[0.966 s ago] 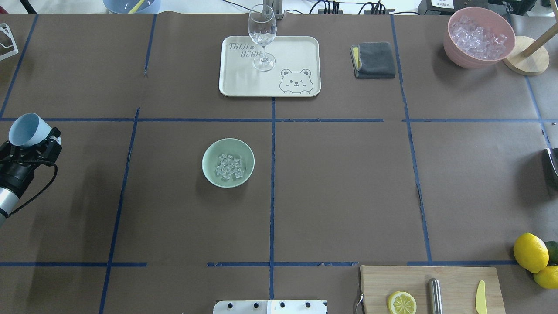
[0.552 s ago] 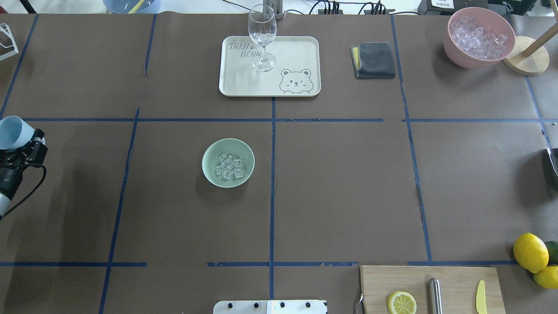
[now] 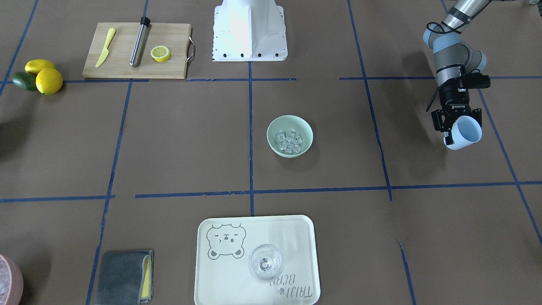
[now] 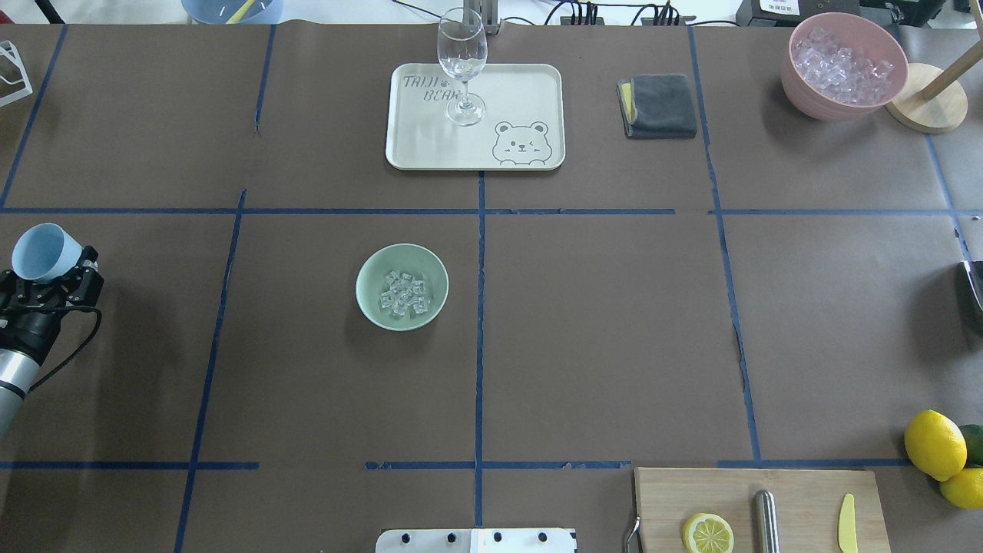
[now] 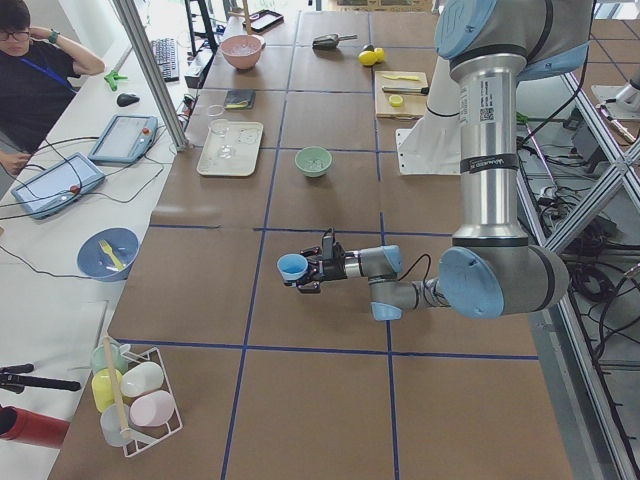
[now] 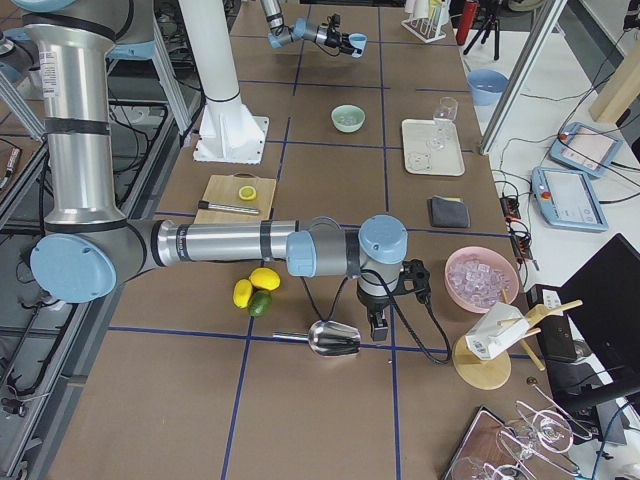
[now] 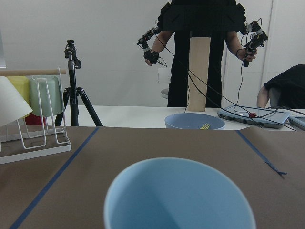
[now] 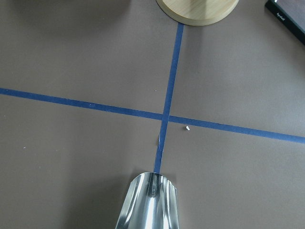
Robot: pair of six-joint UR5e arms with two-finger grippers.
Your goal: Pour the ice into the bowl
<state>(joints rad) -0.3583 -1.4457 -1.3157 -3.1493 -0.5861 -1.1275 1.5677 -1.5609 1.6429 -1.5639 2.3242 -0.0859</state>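
Left tool (image 4: pixel 55 270) clenched on the tilted light blue cup (image 4: pixel 40 250); both have shifted inward from the left edge of the surface (image 4: pixel 614 307) since 0.6 s ago; ice (image 4: pixel 402 294) lies unmoved in the green bowl (image 4: pixel 369 276), well apart from the cup; right tool (image 6: pixel 380 328): open and empty, metal scoop (image 6: pixel 330 340) beside it; tray (image 4: pixel 430 146) reads "TAIJI BEAR".

A wine glass (image 4: pixel 461 65) stands on the bear tray (image 4: pixel 522 92); a folded grey cloth (image 4: pixel 660 106) lies near it on the bench (image 4: pixel 599 322).
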